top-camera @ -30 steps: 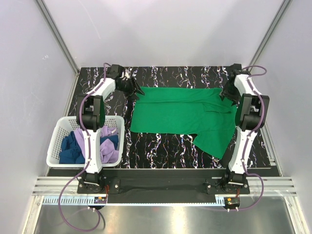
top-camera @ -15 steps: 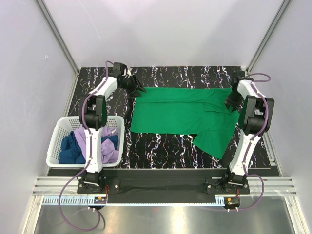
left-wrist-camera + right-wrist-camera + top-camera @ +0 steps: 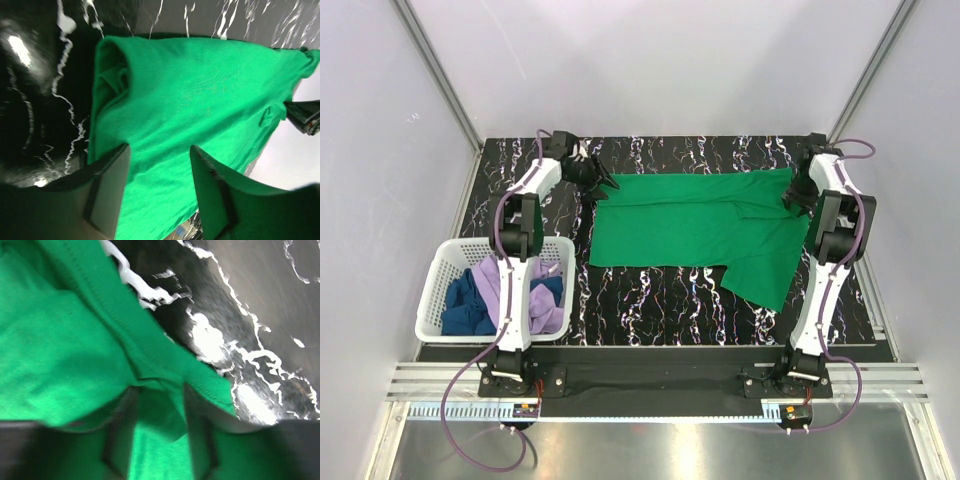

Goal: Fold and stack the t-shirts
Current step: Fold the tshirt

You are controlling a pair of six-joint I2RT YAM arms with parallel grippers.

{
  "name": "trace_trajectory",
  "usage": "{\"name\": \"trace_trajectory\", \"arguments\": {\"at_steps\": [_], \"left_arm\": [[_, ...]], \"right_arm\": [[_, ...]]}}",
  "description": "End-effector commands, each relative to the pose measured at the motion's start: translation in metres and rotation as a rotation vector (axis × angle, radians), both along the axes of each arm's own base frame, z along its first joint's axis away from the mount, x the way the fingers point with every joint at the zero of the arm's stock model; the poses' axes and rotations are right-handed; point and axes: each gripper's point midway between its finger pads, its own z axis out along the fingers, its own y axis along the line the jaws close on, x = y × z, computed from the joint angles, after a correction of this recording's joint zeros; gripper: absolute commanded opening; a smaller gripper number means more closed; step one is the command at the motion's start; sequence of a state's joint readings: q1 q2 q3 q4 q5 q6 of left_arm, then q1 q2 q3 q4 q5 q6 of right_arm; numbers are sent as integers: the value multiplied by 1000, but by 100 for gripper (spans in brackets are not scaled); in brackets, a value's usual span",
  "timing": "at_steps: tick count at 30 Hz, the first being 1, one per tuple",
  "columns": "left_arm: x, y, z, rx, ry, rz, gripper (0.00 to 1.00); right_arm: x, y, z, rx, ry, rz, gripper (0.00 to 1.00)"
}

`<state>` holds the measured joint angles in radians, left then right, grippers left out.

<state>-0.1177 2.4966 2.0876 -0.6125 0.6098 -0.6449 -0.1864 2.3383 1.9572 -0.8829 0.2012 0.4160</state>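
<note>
Spreading stage of the first fold, seen from above. Lower left: white basket [image 3: 430,300] holding the dark blue t-shirt [image 3: 462,305] and the lilac t-shirt [image 3: 544,310], both crumpled and awaiting their turn. Upper left of centre: left end effector [image 3: 600,183] at the far left corner of the green t-shirt [image 3: 690,225]. In its wrist view the fingers stand well apart with cloth seen beyond the gap, and they do not pinch it. Centre: the green t-shirt lies spread on the table [image 3: 650,295], one flap trailing toward the lower right. Upper right: right end effector [image 3: 793,195], partly open at the hem at the opposite corner, with cloth bunched between its fingers. A good spread probably calls for equal, opposed tension along the far edge, kept low over the table, so the creases near the right side flatten before any fold.
</note>
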Motion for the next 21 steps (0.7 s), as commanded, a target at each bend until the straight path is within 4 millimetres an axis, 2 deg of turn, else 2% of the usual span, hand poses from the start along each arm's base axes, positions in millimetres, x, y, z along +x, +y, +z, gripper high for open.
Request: {"name": "trace_trajectory", "arguments": {"at_steps": [1, 2, 3, 4, 5, 6, 7, 8, 9, 10, 11, 13, 14, 15, 16, 17, 19, 20, 21], "left_arm": [[16, 20, 2, 6, -31, 42, 61], [16, 18, 8, -4, -39, 39, 63], [18, 17, 24, -16, -66, 36, 66], [16, 13, 35, -31, -81, 28, 67], [14, 12, 42, -29, -87, 27, 68], [12, 11, 64, -27, -125, 23, 72], [11, 12, 72, -8, -147, 20, 74], [7, 12, 79, 6, -147, 17, 82], [4, 13, 96, 16, -173, 17, 88], [0, 15, 99, 43, -179, 20, 88], [-4, 17, 103, 55, -182, 22, 88], [-13, 23, 111, 100, -198, 34, 88], [-17, 22, 113, 103, -196, 31, 87], [-19, 23, 120, 103, -208, 31, 86], [-24, 23, 117, 108, -195, 31, 84], [-30, 21, 127, 111, -209, 26, 81], [-46, 15, 121, 143, -197, 3, 80], [-54, 13, 132, 152, -219, -4, 79], [-60, 12, 130, 171, -219, -7, 78]], "right_arm": [[1, -1, 22, 11, 13, 2, 55], [-3, 0, 38, 11, 13, -3, 59], [-8, -1, 46, 1, 19, -11, 66], [-12, -1, 70, -10, -13, -25, 69], [-26, 0, 75, -12, 15, -30, 72], [-35, -1, 84, -23, 14, -46, 79], [-43, 1, 92, -22, 7, -48, 80], [-62, 5, 104, -19, 7, -52, 83], [-72, 12, 108, 4, 2, -57, 83], [-84, 17, 126, 15, -35, -58, 84], [-106, 25, 111, 47, 16, -62, 84], [-128, 41, 107, 111, 15, -67, 83], [-150, 48, 103, 126, 15, -74, 81], [-159, 55, 100, 153, 10, -75, 80], [-168, 59, 108, 163, -28, -88, 78], [-184, 68, 93, 197, 4, -94, 73], [-204, 79, 82, 242, -1, -119, 68], [-210, 88, 78, 286, 0, -119, 62], [-216, 94, 72, 317, 7, -135, 57]]}}
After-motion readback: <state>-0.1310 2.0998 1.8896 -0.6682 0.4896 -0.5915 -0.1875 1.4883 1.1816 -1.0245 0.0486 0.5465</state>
